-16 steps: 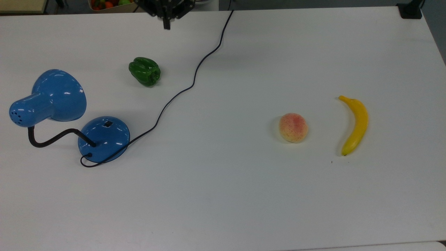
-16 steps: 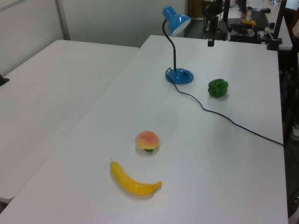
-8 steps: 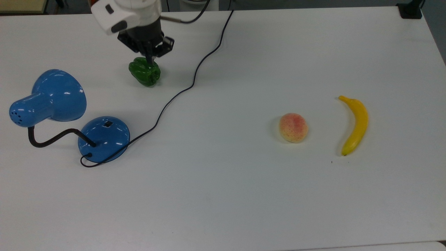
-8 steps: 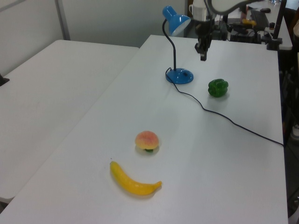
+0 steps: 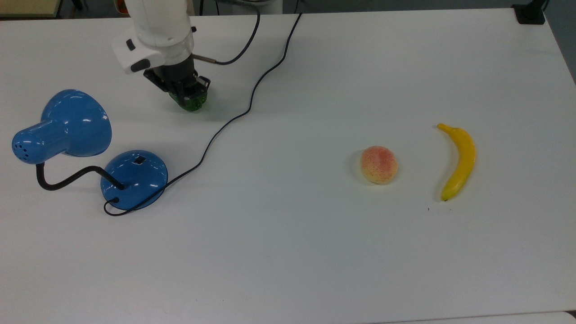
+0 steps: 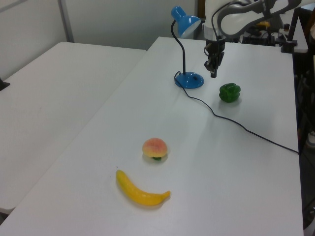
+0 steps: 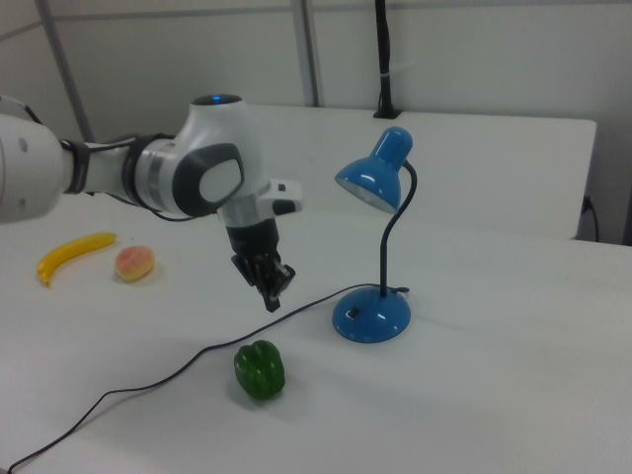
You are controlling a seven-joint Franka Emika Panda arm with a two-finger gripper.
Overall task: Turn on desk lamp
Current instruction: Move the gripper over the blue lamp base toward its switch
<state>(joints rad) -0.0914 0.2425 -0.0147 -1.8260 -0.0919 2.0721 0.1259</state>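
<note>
The lamp [image 5: 133, 180] stands on the white worktop [image 5: 315, 252] at about 9 o'clock in the top view, its round blue base bearing a small black switch [image 5: 140, 159] near the base's 12 o'clock edge. A black neck [image 5: 67, 180] bends from the base toward 9 o'clock and carries the cone shade [image 5: 63, 128], which sits at 10 o'clock of the base. The black cord [image 5: 234, 119] leaves the base and winds toward 1 o'clock, running off the worktop's far edge. The end effector [image 5: 189, 96] hangs from the white arm [image 5: 157, 31] above the worktop, at 1 o'clock of the base and well apart from it; in the top view it covers most of the green pepper [image 5: 194, 105]. In the right view the end effector [image 7: 272, 296] points down, clear of the pepper [image 7: 260, 370], with the lamp [image 7: 371, 314] at 3 o'clock of it. In the left view its fingers [image 6: 213, 73] look pressed together into one dark tip, holding nothing. A peach [image 5: 379, 164] and a banana [image 5: 459, 162] lie near each other at 3 o'clock in the top view, far from the lamp.
</note>
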